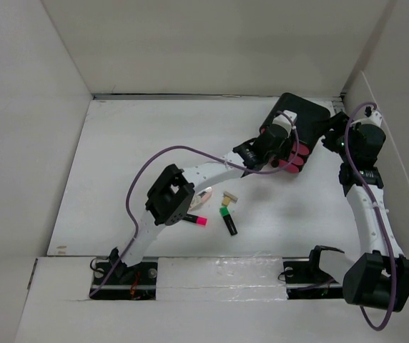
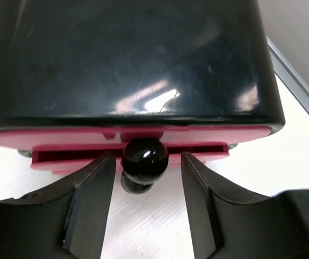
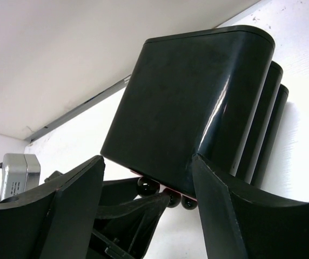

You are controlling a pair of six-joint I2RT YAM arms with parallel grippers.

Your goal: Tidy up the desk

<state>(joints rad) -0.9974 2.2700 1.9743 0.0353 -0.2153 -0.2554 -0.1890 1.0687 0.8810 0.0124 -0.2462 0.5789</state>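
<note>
Broadly, the desk lies flat, longer left-to-right than front-to-back.

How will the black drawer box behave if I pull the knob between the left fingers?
The drawer box looks like light glossy plastic, so it may slide on the smooth desk rather than release the pink drawer. The right gripper beside it could brace it. The round, shiny knob may slip from the open left gripper.
</note>
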